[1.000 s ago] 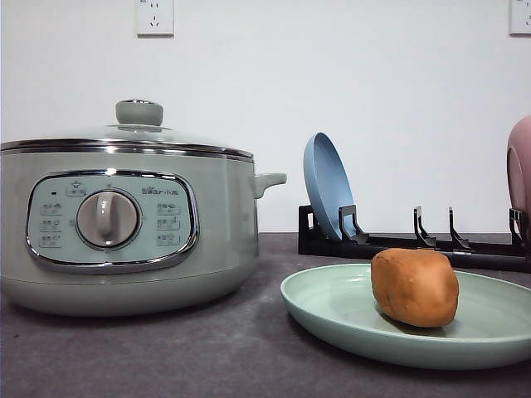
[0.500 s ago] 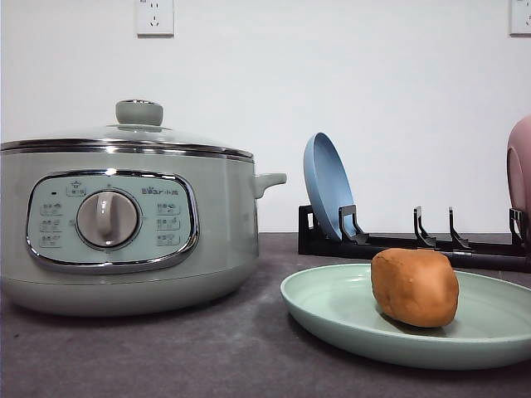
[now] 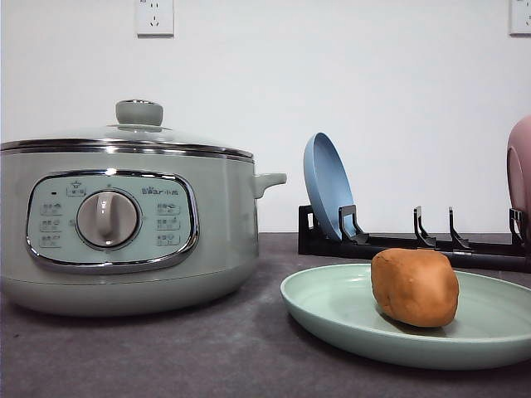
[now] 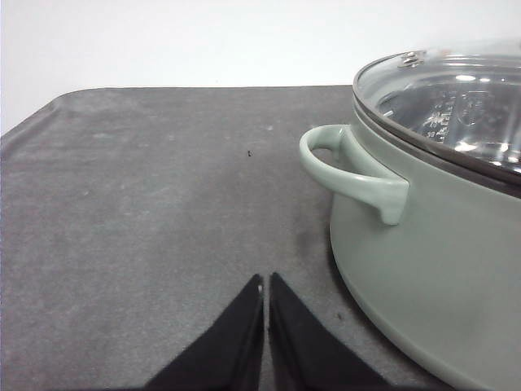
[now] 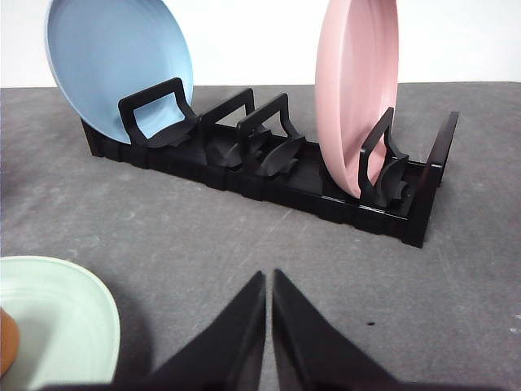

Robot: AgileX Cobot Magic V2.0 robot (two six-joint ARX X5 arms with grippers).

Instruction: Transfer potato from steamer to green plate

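Note:
The orange-brown potato (image 3: 414,287) lies on the pale green plate (image 3: 332,307) at the front right of the table. To the left stands the sage-green steamer (image 3: 124,224) with its glass lid on. In the left wrist view my left gripper (image 4: 265,283) is shut and empty, over the bare table just beside the steamer (image 4: 440,269) and its side handle (image 4: 352,171). My right gripper (image 5: 269,277) is also shut with nothing in it, over the table between the green plate (image 5: 57,318) and the rack; a sliver of the potato (image 5: 6,342) shows at the frame edge.
A black dish rack (image 3: 415,245) stands behind the green plate, holding an upright blue plate (image 3: 328,186) and a pink plate (image 3: 520,166). The right wrist view shows the rack (image 5: 269,163), the blue plate (image 5: 122,57) and the pink plate (image 5: 354,90). A white wall rises behind.

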